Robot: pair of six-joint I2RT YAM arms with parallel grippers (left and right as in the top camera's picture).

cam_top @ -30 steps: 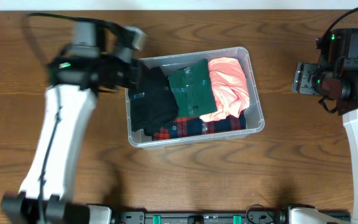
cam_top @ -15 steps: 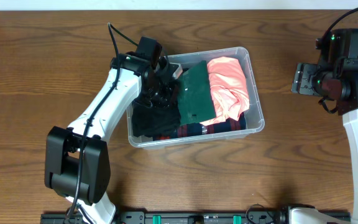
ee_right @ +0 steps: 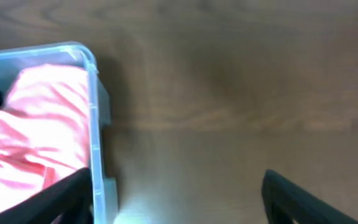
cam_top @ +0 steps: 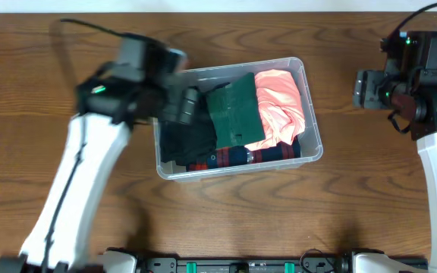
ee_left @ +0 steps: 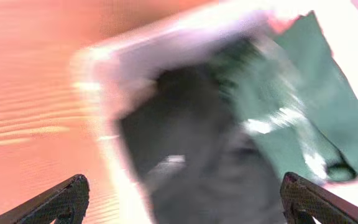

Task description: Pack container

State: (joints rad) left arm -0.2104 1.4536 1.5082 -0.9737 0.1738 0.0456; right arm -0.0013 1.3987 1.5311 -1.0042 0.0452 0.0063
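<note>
My left gripper point(cam_top: 182, 106) no longer sits down among the clothes as it did half a second ago; it now hangs motion-blurred over the far left corner of the large clear rectangular plastic container point(cam_top: 241, 167). Its wrist view shows the fingers point(ee_left: 73, 190) spread wide with nothing between them. The container stands where it stood, in the middle of the brown wooden table point(cam_top: 279, 220). Inside it, the black folded garment point(cam_top: 184, 140) fills the left side. The dark green folded garment point(cam_top: 232, 110) lies beside it in the centre, and the coral-pink garment point(cam_top: 279, 102) takes the right end. The red-and-navy plaid cloth point(cam_top: 268, 154) shows along the near wall under the other three, as before. My right gripper point(cam_top: 361, 89) has barely shifted. It hovers well to the right of the container, over bare table, and its fingers point(ee_right: 73, 186) are splayed apart and empty in the wrist view.
</note>
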